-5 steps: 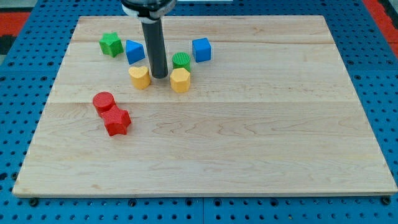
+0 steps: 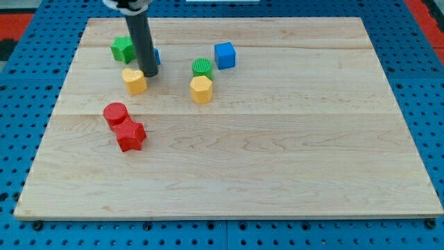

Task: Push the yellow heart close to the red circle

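The yellow heart (image 2: 134,80) lies on the wooden board at the upper left, above and a little right of the red circle (image 2: 115,113). My tip (image 2: 150,73) touches the heart's upper right side. The dark rod rises from there to the view's top and hides most of a blue block (image 2: 156,57) behind it. A gap of about one block width lies between the heart and the red circle.
A red star-like block (image 2: 130,135) touches the red circle's lower right. A green block (image 2: 123,48) sits left of the rod. A yellow hexagon (image 2: 200,89), a green circle (image 2: 202,67) and a blue cube (image 2: 225,55) stand to the right.
My tip has moved left and slightly up. The yellow heart has slid left with it, closer to the red circle. The rod now covers the blue block.
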